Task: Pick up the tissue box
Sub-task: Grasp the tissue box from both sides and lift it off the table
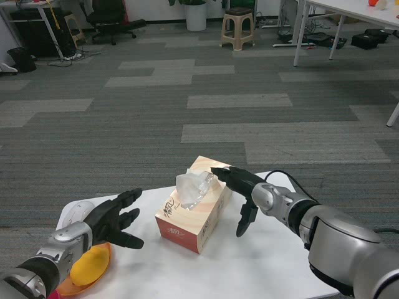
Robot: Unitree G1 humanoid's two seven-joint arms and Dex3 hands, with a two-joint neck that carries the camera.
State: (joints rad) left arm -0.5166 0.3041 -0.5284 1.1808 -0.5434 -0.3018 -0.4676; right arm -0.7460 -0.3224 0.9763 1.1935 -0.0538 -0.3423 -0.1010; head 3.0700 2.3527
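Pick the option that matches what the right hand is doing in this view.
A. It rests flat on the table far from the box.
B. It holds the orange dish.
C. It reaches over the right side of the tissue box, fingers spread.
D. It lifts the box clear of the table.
C: the right hand is spread over the right side of the tissue box, which sits on the table.

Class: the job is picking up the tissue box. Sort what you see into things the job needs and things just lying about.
Needed: tissue box; right hand, touching its far end; left hand, open beside it.

Lying about: orange dish; stool; office chair.
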